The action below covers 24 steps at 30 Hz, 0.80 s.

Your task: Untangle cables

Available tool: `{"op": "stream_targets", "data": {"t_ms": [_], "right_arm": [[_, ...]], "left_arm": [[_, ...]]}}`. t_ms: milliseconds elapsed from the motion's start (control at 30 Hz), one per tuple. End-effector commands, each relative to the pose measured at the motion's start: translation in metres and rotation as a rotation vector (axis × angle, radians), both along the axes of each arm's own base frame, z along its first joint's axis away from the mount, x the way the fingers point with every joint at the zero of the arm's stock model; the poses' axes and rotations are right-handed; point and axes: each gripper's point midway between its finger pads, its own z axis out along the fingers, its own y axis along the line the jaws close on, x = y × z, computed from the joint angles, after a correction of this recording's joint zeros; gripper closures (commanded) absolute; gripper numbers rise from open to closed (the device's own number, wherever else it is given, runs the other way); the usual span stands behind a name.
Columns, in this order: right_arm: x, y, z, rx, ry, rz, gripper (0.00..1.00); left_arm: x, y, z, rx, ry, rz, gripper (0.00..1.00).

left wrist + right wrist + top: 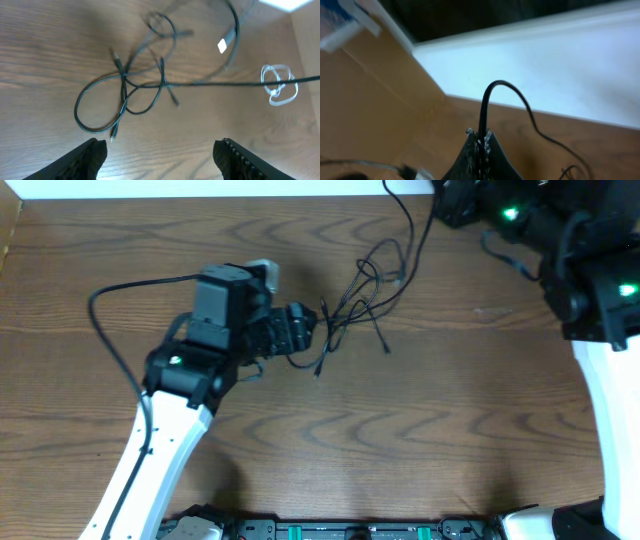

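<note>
The black cable [362, 288] hangs in a loose tangle above the bench [400, 430], in its far half, just right of the middle and not far from the far edge. In the left wrist view it makes one wide loop above the wood, crossed by smaller loops that knot together at a single point, with several short plug ends sticking out. One strand leaves the tangle and climbs toward the far edge. Another runs straight and taut across the left wrist view, passing over the white cable [279, 85], a small coil of a few loops well to one side of the black tangle. In the overhead view I cannot pick the white coil out.

The left pincer [308, 332] sits just left of the tangle, pointing at it. Its fingers [90, 157] stand wide apart with nothing between them. The nearest plug end of the black cable hangs just beyond the fingertips, apart from them.

The right pincer [481, 137] is at the far edge, right of the middle. Its fingers are pressed together on the black cable, which arches up out of the tips and falls away toward the bench.
</note>
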Motion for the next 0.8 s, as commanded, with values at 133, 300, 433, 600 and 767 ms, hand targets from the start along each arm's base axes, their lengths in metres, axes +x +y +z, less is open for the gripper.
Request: {"op": "stream_targets", "data": {"t_ms": [133, 300, 433, 600, 767], "right_arm": [[-0.020, -0.020, 0.028, 0.033, -0.021, -0.035, 0.99], [-0.022, -0.021, 0.009, -0.021, 0.032, -0.031, 0.99], [-0.024, -0.022, 0.001, -0.046, 0.054, -0.027, 0.99], [-0.025, -0.022, -0.004, -0.058, 0.070, -0.024, 0.99], [-0.026, -0.023, -0.007, -0.060, 0.081, -0.025, 0.99]], "left_arm": [[-0.002, -0.044, -0.022, 0.086, -0.021, -0.213, 0.26], [0.011, -0.073, -0.038, 0.105, -0.065, -0.298, 0.26], [0.028, -0.095, -0.044, 0.085, -0.121, -0.323, 0.26], [0.038, -0.128, -0.045, 0.053, -0.198, -0.369, 0.26], [0.041, -0.150, -0.047, 0.031, -0.244, -0.404, 0.27]]}}
